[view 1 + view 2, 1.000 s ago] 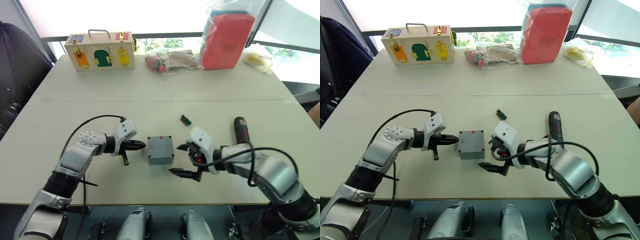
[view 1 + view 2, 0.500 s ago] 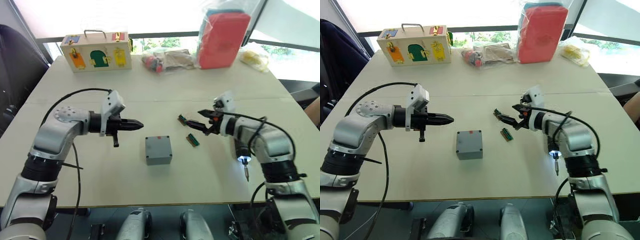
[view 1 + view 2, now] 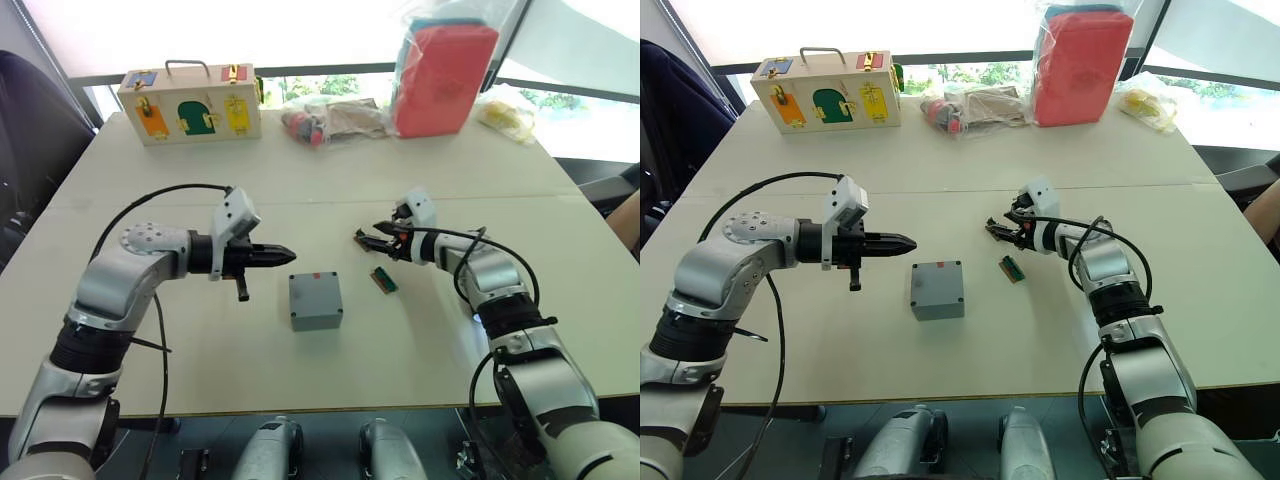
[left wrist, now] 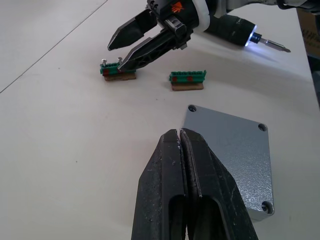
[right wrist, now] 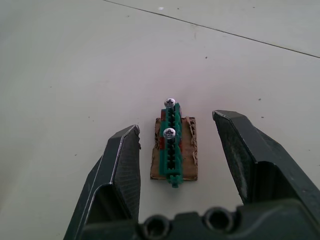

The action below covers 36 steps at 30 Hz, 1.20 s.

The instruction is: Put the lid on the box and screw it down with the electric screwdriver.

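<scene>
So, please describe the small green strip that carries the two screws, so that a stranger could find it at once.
Start from the grey box in the middle of the table. Two small green strips lie beyond it, toward the right arm. The wanted one is the farther strip, lying between the open jaws of the right gripper; it holds two silver screw heads, and its neighbour lies nearer the box.

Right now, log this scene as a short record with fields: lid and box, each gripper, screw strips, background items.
lid and box: lid sits on the box, mid-table
left gripper: shut, hovering left of the box
right gripper: open, fingers either side of a green strip holding two screws
second strip: lies right of the box
electric screwdriver: tip light on
background: wooden latch box, red bag
</scene>
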Tool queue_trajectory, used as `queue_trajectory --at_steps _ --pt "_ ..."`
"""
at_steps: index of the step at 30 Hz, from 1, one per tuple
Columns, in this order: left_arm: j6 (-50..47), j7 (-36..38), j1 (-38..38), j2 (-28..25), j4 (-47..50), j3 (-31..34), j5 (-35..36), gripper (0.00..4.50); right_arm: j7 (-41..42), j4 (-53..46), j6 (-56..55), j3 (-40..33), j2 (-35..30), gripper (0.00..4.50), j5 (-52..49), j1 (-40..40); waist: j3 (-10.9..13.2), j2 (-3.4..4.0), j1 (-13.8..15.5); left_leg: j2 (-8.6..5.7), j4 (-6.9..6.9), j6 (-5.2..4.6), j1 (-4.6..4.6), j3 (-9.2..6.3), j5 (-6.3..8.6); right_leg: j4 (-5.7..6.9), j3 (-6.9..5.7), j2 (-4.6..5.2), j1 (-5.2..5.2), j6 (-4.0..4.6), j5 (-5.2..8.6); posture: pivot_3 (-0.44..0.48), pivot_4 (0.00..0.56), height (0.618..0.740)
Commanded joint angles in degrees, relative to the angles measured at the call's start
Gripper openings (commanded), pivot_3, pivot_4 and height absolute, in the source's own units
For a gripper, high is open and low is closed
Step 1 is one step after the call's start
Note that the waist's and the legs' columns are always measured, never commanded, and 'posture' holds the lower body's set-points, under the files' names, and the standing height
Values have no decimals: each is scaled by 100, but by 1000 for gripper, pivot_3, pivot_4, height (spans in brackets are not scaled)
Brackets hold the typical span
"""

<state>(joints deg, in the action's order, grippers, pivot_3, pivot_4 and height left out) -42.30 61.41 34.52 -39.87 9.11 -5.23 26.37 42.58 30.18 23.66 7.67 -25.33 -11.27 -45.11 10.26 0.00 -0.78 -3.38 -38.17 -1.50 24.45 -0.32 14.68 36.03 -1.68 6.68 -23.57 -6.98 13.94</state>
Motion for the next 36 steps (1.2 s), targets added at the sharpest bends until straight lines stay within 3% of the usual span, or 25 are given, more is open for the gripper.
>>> queue_trajectory --at_steps 1,2,5,9,10,25,36 --pt "65 -44 33 -20 117 115 58 0 45 22 -126 -158 49 2491 39 -175 0 0 -1 0 0 0 0 0 0 0 0 0 0 0 0 0 150 740" --pt "77 -50 24 -19 117 108 57 0 58 30 -134 -159 49 2491 49 -177 0 0 0 0 1 1 0 0 0 0 0 0 -1 0 0 0 150 740" --pt "133 -55 -17 -16 106 71 28 0 63 57 -159 -154 62 1776 102 -177 0 0 0 0 1 1 0 0 -1 0 0 0 0 0 0 0 150 740" --pt "148 -56 -18 -12 91 61 29 0 46 88 -197 -183 111 184 144 -181 0 0 -1 0 1 1 0 0 -1 0 1 0 -1 0 0 0 150 740" --pt "161 -47 -31 -20 82 64 25 0 36 77 -207 -191 125 46 150 -176 0 0 0 0 1 2 0 0 -1 0 1 0 -1 0 0 0 150 740" --pt "259 -15 -50 5 -38 13 2 0 145 -368 -142 -327 2 46 162 -2 0 1 2 0 2 2 0 0 -1 1 1 0 -2 0 0 0 150 740" --pt "336 33 -76 10 -124 -4 -7 0 113 -1412 316 -708 -122 46 -132 173 0 1 7 0 2 2 0 0 -1 3 2 0 -2 0 0 0 150 740"
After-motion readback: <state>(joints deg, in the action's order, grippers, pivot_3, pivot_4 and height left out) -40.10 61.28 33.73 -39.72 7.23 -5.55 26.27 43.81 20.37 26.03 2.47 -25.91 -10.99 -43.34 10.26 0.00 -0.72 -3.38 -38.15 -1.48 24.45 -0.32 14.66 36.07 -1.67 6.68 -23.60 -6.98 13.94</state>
